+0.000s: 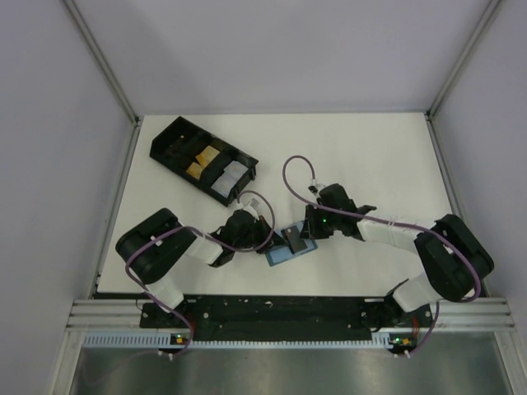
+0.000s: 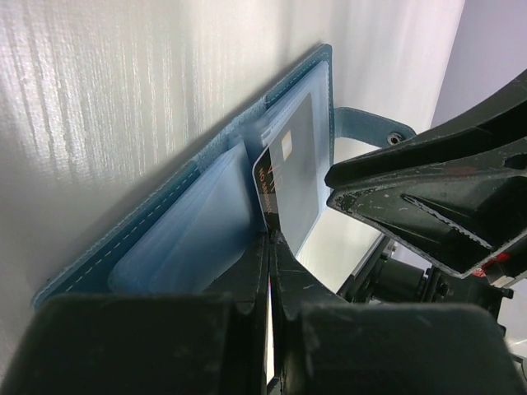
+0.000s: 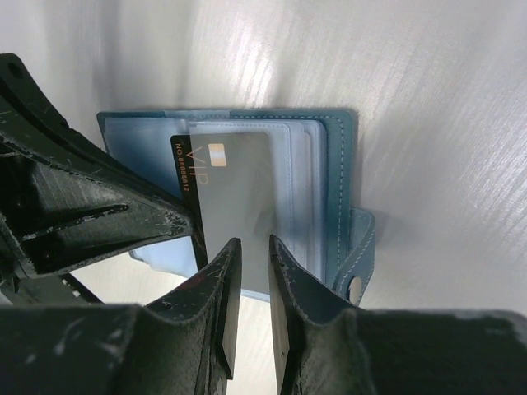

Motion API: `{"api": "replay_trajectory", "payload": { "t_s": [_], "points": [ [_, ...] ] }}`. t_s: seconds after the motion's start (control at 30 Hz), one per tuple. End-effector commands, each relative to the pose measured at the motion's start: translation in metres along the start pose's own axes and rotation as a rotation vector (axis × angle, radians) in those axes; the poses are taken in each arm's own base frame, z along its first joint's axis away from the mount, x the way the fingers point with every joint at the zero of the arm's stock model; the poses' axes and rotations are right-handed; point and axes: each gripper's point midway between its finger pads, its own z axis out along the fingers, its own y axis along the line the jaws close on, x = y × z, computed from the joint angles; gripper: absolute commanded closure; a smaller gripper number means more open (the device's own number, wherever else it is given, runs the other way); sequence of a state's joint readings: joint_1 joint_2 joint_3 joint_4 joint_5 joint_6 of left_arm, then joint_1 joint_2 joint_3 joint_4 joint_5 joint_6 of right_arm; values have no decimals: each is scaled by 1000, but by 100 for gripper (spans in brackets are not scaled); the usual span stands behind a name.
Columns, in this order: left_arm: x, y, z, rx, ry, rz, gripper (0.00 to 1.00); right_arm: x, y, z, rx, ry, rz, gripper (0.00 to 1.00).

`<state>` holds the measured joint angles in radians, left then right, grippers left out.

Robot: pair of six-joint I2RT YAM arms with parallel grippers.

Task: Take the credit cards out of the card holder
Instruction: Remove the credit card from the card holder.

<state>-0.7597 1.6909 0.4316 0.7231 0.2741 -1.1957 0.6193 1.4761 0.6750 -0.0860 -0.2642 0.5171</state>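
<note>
One card holder (image 3: pixel 339 181) lies opened flat on the white bench (image 1: pixel 370 148), near the front edge and between the two arms. Its outer cover is blue with pale stitching, and paler blue pocket panels show inside. A small tab (image 3: pixel 361 247) with a round snap projects from one edge and rests on the bench.

One card (image 3: pixel 243 189) stands partly out of the pockets. It is grey, with a black strip along one side, a small chip and the letters "VIP". Its far part overlaps the pocket panels and its near part lies over them too.

Left tool (image 2: pixel 269 247): fingers pressed together, pinching the card at its black-strip side. In the left wrist view the card's edge runs straight into the seam between the two fingers.

Right tool (image 3: pixel 251 255): fingers a little apart, with a narrow gap between them. The tips sit at the card's near edge, opposite the left tool. The card and the holder show through the gap. Whether the tips touch the card or the holder cannot be told.

The two tools meet over the holder, tips close to each other.

One black compartmented tray (image 1: pixel 165 146) sits well apart at the bench's far left, set at an angle. It holds some yellowish and some pale flat items, too small to identify.
</note>
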Motion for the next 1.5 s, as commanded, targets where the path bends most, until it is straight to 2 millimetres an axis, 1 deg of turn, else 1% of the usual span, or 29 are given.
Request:
{"api": "replay_trajectory", "payload": {
  "t_s": [0.0, 0.1, 0.2, 0.3, 0.5, 0.57, 0.7, 0.87, 1.07, 1.23, 1.47],
  "points": [
    [-2, -8, -5, 29, -7, 15, 100, -28, 26, -8, -87, -64, -23, 80],
    [-2, -8, -6, 29, -7, 17, 100, -29, 25, 0, -87, -57, -18, 80],
    [-1, -7, -7, 22, -8, 15, 100, -24, 17, 9, -68, -35, 3, 80],
    [0, -5, -10, 14, -8, 17, 100, -16, 4, 15, -41, -17, 40, 83],
    [2, 2, -16, 0, -12, 1, 100, 3, -18, 18, 16, 21, 109, 84],
    [2, 4, -19, -6, -14, -8, 100, 6, -26, 18, 34, 24, 128, 85],
    [7, 11, -26, -19, -10, -17, 100, 7, -32, 18, 53, 26, 138, 85],
    [10, 15, -39, -14, -18, -8, 100, 4, -30, 17, 48, 19, 129, 85],
    [3, 14, -59, 14, -77, 36, 100, -4, -24, 15, 27, 2, 111, 85],
    [-1, 8, -71, 41, -117, 70, 100, -15, -16, 7, -2, -39, 69, 84],
    [-9, -11, -84, 132, -175, 115, 100, -28, 1, -9, -65, -92, 19, 79]
  ]
}}
